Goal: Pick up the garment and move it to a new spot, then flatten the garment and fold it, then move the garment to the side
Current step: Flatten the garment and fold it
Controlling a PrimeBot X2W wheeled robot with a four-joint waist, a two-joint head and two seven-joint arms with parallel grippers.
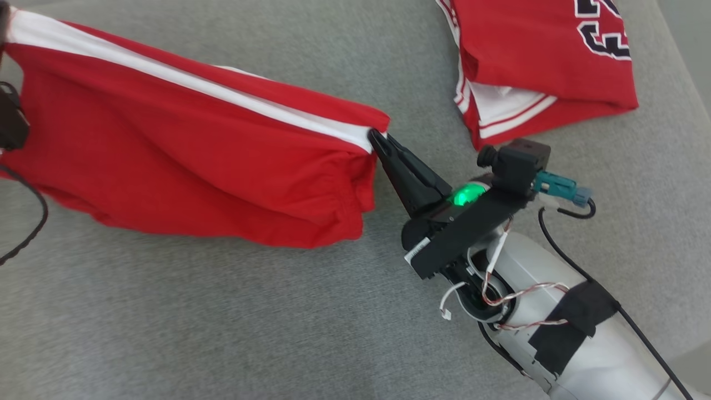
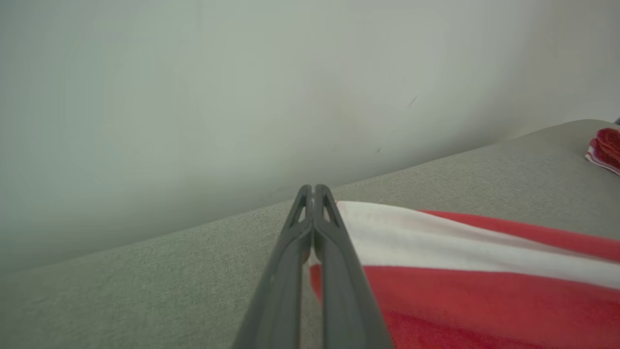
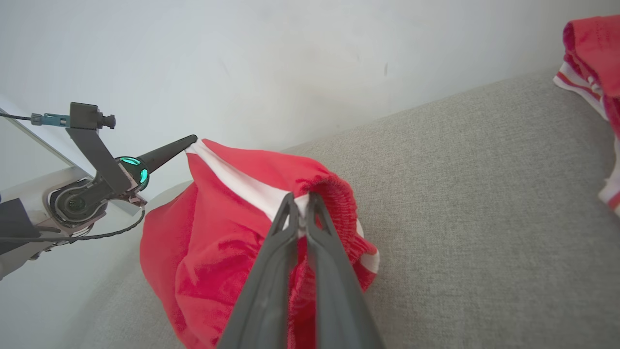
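Background: grey fabric surface (image 1: 222, 322), with a pale wall (image 2: 193, 97) behind it.
Task thing: the red garment (image 1: 194, 166) with a white side stripe is stretched between both grippers, over the left part of the surface. It sags below the stripe; if it touches the fabric I cannot tell.
Right side: the right gripper (image 1: 375, 136) is closed tight on the elastic waist end, at the white stripe.
Left side: the left gripper (image 2: 312, 190) is closed tight on the opposite end, also at the stripe.
Further away: a red jersey (image 1: 544, 66) with white trim lies folded at the far right, well apart.
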